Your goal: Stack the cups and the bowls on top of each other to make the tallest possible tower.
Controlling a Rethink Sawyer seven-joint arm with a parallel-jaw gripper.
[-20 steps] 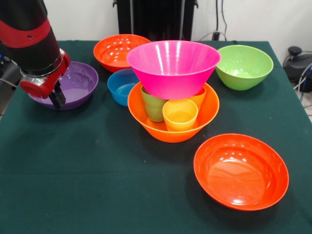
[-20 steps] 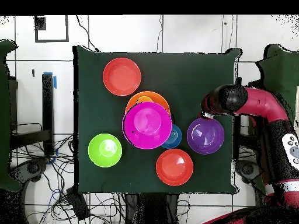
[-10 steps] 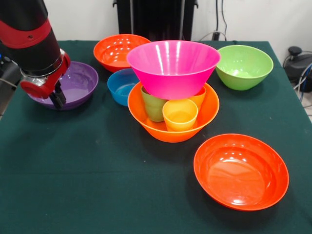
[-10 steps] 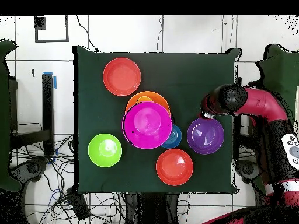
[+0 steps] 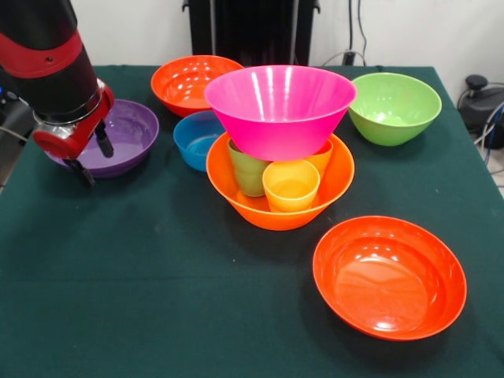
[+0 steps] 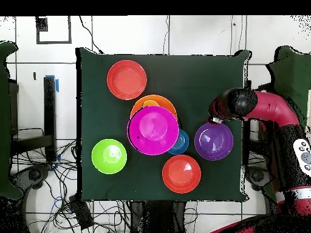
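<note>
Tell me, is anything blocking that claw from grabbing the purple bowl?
Nothing visible is. The open gripper hangs right at the purple bowl, one finger inside the rim and one outside it. The blue bowl sits apart on the other side.

A pink bowl (image 6: 153,128) is stacked on a light orange bowl (image 6: 159,101); five other bowls are spread around.

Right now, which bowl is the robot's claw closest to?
The purple bowl. The gripper is open, with one finger inside that bowl's rim and the other just outside. The blue bowl and all the others sit farther away.
</note>
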